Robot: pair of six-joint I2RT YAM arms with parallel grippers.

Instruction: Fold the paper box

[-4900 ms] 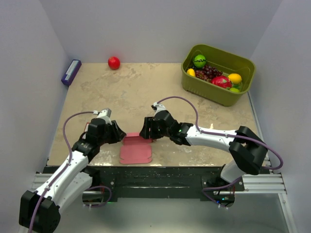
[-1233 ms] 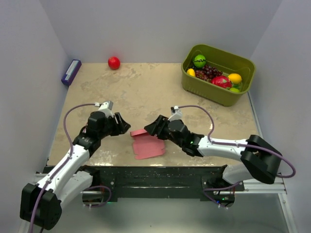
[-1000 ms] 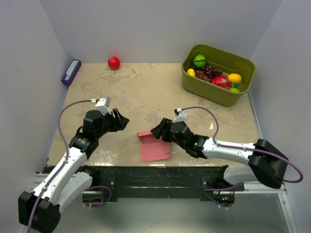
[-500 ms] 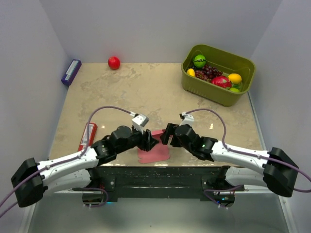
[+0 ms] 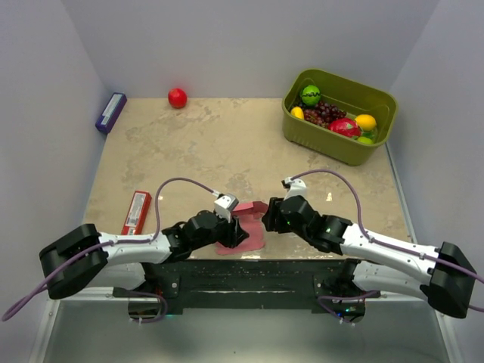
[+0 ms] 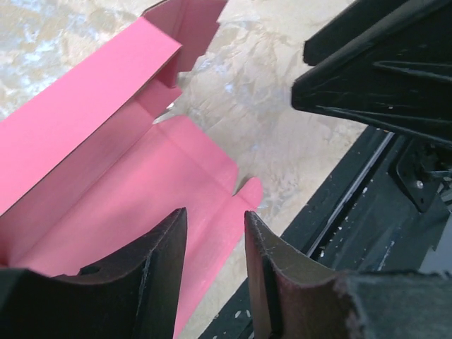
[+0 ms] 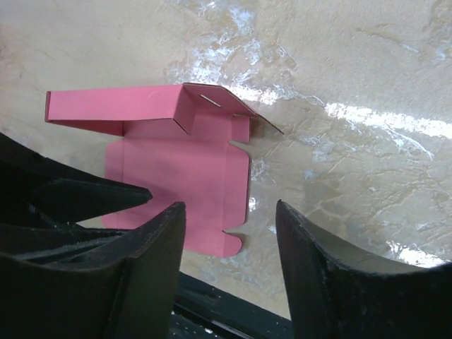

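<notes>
One mottled beige table [image 5: 227,144], pale walls [image 5: 249,38]

No legible text or markings

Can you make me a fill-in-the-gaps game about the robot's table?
The paper box is coloured ____. The bin holding the fruit is ____. The round ball at the back is ____. The red packet lies on the ____ side of the table.
Missing words: pink, green, red, left.
</notes>
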